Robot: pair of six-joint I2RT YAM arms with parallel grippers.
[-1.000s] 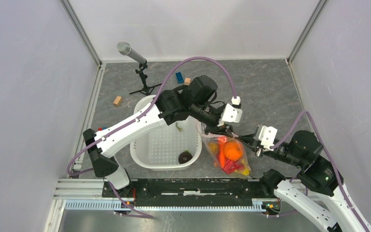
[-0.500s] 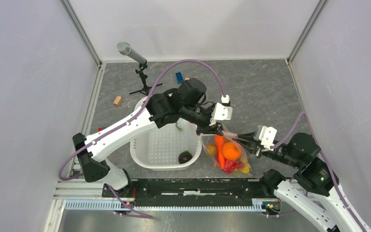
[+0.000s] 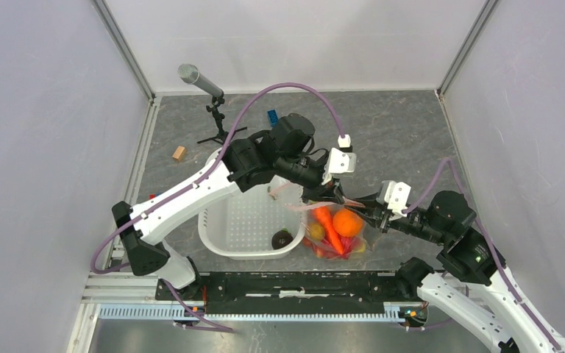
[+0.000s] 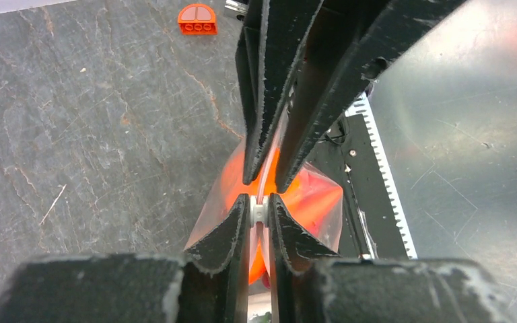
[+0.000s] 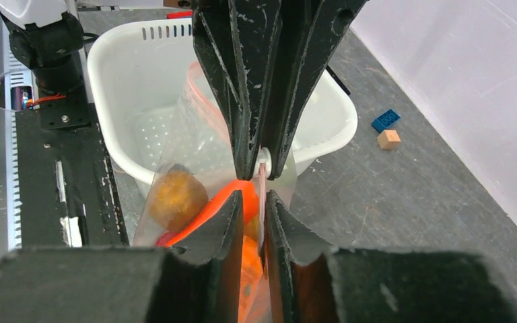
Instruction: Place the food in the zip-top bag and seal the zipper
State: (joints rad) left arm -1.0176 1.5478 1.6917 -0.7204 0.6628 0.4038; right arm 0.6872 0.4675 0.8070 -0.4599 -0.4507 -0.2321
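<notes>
orange carrot (image 3: 329, 229), white basin (image 3: 246, 220) — perforated, blue block (image 3: 273, 116)

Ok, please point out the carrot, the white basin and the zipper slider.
carrot (image 3: 329, 229): top view, its orange middle.
white basin (image 3: 254, 254): top view, near rim.
zipper slider (image 4: 257, 210): left wrist view, white body.

Bare table (image 3: 412, 132) lies open at the far right. On the left the white basin (image 3: 213, 239) sits close beside the zip-top bag (image 3: 335, 234) with the left arm (image 3: 191, 195) slanting over it, and a microphone stand (image 3: 217, 121), wooden block (image 3: 179, 153) and blue block (image 3: 273, 116) dot the far left. Above the bag the left gripper (image 3: 332, 198) and right gripper (image 3: 363, 209) meet tip to tip, blocking that way in.
</notes>
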